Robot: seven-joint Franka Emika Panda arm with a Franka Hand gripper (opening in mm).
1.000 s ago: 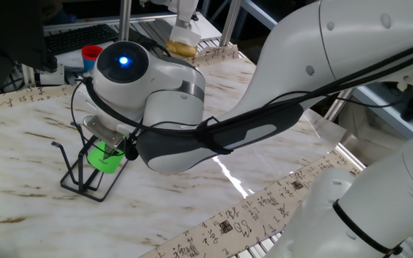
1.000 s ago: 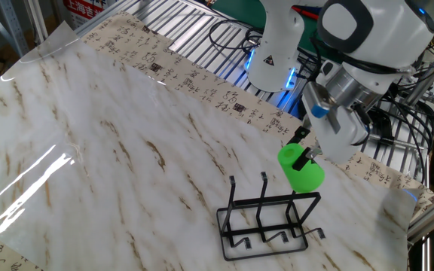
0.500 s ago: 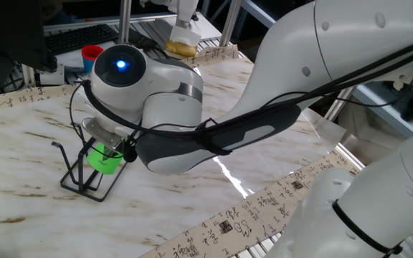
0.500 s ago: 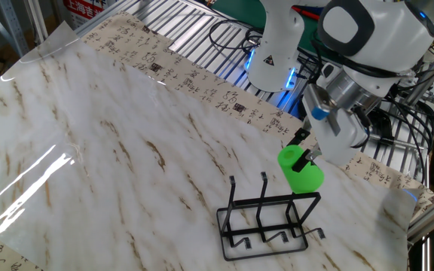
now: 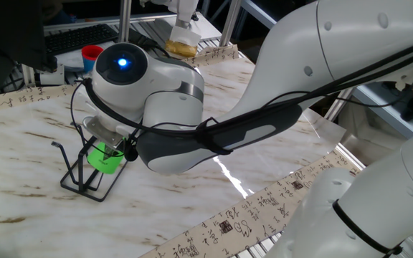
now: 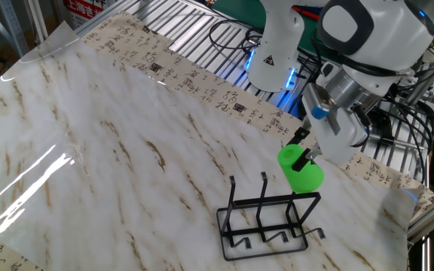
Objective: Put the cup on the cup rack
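The bright green cup (image 6: 301,169) hangs tilted in my gripper (image 6: 305,154), whose fingers grip its sides. It is held just above the right end of the black wire cup rack (image 6: 268,217), close to the rightmost peg. In one fixed view the cup (image 5: 106,158) shows over the rack (image 5: 84,172), partly hidden by my arm; whether it touches a peg I cannot tell.
A red cup with a blue band (image 5: 91,54) stands at the table's far edge. My own arm's base (image 6: 276,45) stands behind the table by the metal grating. The patterned table border runs along the edges.
The cup and gripper have not moved. Nothing was let go.
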